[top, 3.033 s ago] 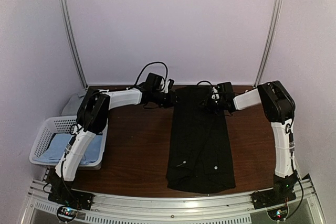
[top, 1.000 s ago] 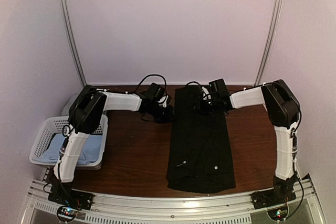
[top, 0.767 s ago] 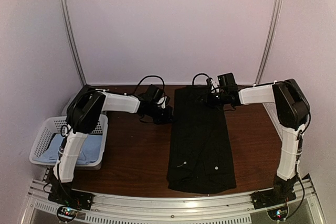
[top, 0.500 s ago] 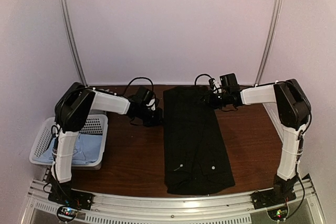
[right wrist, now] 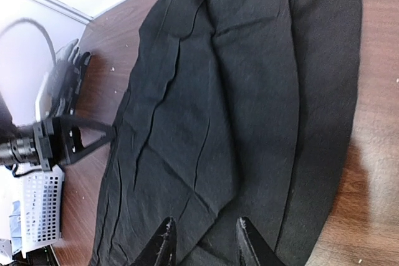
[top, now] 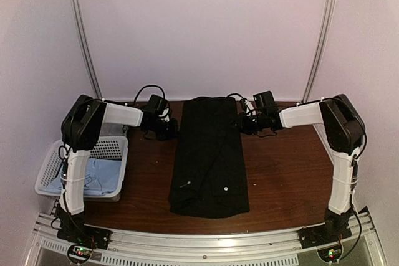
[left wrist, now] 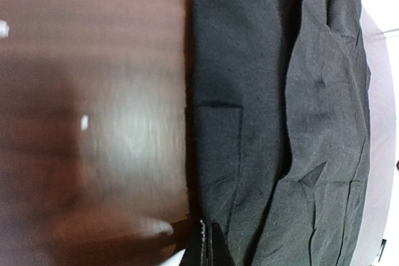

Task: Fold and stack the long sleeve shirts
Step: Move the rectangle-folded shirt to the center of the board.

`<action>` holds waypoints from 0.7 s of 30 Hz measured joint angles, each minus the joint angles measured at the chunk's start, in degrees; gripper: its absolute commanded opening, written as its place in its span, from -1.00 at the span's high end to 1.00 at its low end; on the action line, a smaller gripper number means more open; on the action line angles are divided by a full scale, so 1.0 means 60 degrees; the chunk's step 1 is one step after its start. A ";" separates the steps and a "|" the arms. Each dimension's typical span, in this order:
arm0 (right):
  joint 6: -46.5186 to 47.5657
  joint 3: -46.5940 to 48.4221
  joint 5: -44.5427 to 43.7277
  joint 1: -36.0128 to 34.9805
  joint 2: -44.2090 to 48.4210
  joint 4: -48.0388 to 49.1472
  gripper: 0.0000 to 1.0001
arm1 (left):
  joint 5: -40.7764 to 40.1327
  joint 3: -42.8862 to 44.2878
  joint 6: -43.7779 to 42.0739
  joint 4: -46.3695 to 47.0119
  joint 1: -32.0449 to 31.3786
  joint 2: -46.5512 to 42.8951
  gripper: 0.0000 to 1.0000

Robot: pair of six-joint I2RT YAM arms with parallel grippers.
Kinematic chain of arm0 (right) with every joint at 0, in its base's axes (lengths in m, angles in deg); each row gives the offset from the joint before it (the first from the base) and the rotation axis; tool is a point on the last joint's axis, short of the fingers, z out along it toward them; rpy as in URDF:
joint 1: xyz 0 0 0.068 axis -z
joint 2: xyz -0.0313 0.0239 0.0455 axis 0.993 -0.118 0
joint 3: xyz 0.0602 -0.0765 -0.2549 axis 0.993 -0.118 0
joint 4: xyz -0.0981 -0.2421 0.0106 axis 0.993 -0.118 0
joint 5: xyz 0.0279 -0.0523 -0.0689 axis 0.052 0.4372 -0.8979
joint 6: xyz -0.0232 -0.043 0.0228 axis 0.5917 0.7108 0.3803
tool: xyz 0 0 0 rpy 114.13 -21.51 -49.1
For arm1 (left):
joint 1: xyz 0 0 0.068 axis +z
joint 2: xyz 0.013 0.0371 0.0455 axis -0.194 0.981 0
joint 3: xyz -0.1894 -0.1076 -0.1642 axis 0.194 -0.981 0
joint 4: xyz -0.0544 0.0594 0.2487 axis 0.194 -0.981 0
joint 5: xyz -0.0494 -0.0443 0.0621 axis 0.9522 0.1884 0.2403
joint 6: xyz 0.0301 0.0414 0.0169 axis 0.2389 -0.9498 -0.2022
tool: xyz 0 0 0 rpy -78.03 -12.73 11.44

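Table (top: 293, 172): dark brown wood, under the black shirt.
Black shirt (top: 209, 154): folded into a long narrow strip, flat on the table, running from near the front edge to the back edge; two tiny white marks show near its front end.
Basket (top: 45, 175): white lattice, well left of the black shirt's near half, at the table's left edge.
Light blue shirt (top: 100, 177): lying inside the basket.
Left gripper (top: 169, 130): at the black shirt's left edge, far half; closed tight, tips pinching that edge.
Right gripper (top: 242, 124): at the black shirt's right edge, far half; fingers partly apart, tips down on the cloth, nothing pinched between them.
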 measured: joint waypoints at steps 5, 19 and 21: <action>0.0036 0.0000 -0.0007 -0.0025 -0.0146 -0.0182 0.32 | -0.0025 0.0998 -0.0226 -0.0361 0.0084 0.0565 0.95; 0.0415 -0.1727 0.0000 -0.0375 0.1464 -0.0823 0.27 | -0.0313 -0.0149 -0.0798 -0.1053 0.0036 -0.0758 0.25; 0.0455 -0.2182 0.0025 -0.0572 0.1902 -0.0867 0.27 | -0.0262 -0.0637 -0.0885 -0.1184 -0.0047 -0.1355 0.25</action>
